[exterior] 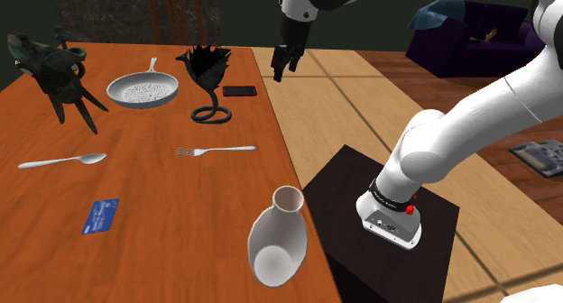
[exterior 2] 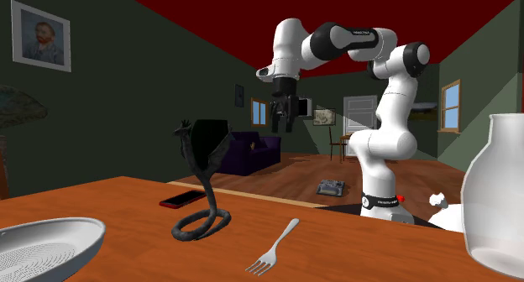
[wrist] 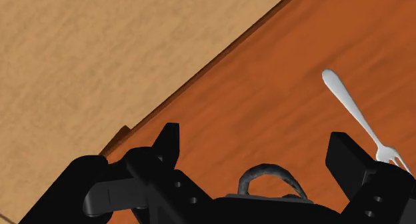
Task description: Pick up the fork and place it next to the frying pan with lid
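A silver fork lies flat on the orange wooden table, its tines toward the shoulder view's left. In the second exterior view the fork lies near the front. A pale grey frying pan sits farther back on the table, and its rim fills the second exterior view's lower left; no lid is seen on it. My black gripper hangs open high above the table's far edge, well away from the fork. From the wrist the gripper holds nothing, and the fork lies beyond one finger.
A black snake-like sculpture stands between pan and fork, with a dark phone beside it. A spoon, a blue card, a white vase and a dark bronze vessel also stand on the table. The black stand is beside the table's edge.
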